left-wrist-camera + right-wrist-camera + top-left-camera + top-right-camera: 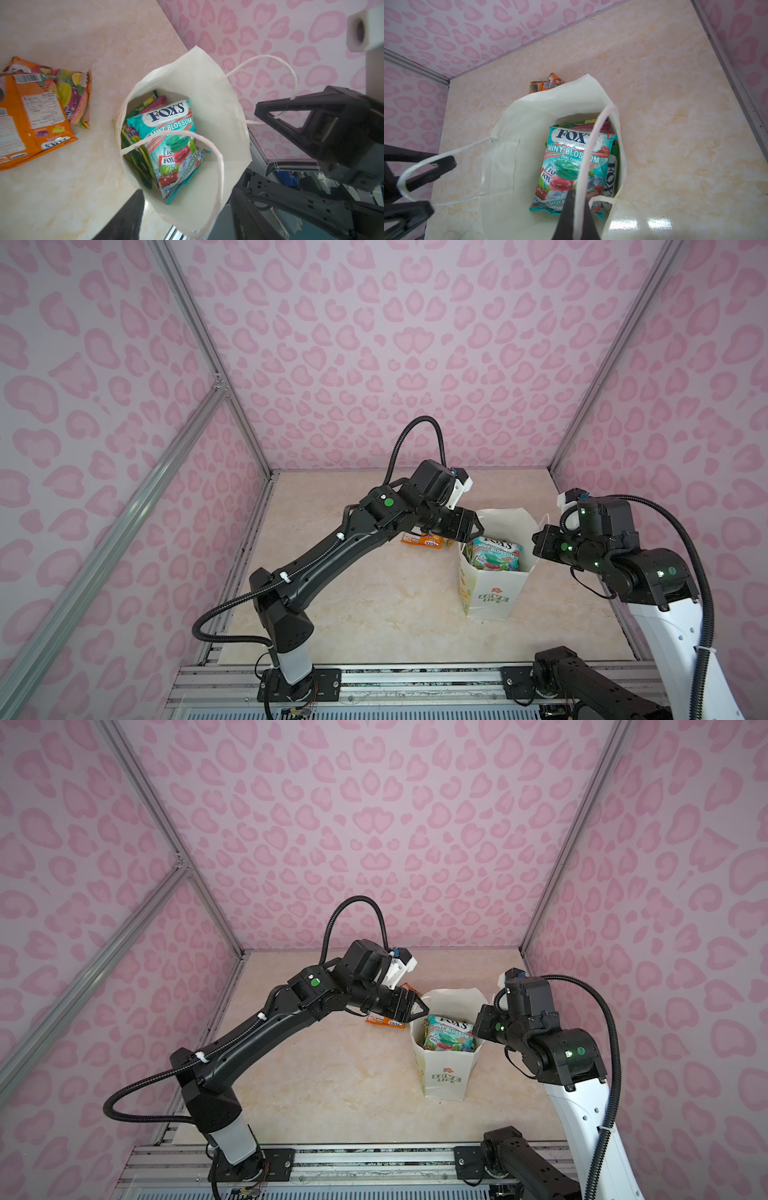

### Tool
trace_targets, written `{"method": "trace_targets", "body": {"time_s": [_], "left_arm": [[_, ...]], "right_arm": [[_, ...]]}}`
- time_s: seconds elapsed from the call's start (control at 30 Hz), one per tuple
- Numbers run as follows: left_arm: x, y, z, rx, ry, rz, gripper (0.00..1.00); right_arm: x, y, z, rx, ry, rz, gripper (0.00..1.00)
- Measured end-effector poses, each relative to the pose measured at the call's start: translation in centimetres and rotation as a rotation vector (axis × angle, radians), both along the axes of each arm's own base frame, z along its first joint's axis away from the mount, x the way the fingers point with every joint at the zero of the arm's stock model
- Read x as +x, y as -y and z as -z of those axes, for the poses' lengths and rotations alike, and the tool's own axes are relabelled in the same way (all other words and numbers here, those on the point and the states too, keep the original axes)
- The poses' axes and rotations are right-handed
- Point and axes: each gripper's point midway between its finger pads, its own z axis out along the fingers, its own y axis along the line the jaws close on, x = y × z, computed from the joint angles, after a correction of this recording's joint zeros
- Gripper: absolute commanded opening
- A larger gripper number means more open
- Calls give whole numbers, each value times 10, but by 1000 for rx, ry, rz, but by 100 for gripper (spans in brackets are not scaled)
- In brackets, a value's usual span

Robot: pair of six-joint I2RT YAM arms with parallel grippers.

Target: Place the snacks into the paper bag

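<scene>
Paper bag (pixel 490 593) rim, open tabletop (pixel 374 614) nearside

White paper bag (pixel 486 578), teal pouch (pixel 496 556)

The paper bag (pixel 490 593) stands on the table (pixel 353 614), right of centre, with the Mint Blossom pouch (pixel 496 556) atop other snacks (pixel 143 164) inside. Behind it to the left, an upper pouch (pixel 31 124) overlaps a lower pouch (pixel 72 93).
</scene>
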Motion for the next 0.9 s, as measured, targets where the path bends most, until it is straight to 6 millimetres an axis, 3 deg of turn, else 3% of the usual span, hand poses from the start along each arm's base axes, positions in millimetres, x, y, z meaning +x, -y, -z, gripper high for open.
{"method": "trace_targets", "body": {"time_s": [0.07,0.13,0.23,0.4,0.53,0.63,0.77,0.9], "left_arm": [[-1,8,1,-11,-20,16,50],[-2,14,-2,-24,-24,31,29],[-3,16,-19,-57,-18,38,5],[2,-6,-69,-110,68,-38,3],[5,-36,-97,-107,155,-140,3],[10,-48,-108,-109,184,-181,3],[15,-61,-118,-94,234,-224,3],[29,-109,-120,14,310,-360,3]], "right_arm": [[0,0,0,0,1,0,0],[0,0,-2,0,4,0,0],[1,0,-2,0,4,-1,0],[1,-1,-14,12,34,-5,0],[1,-10,-46,60,109,-41,0],[3,-17,-69,92,153,-73,0],[9,-40,-94,157,192,-154,0],[28,-86,-110,222,206,-272,0]]}}
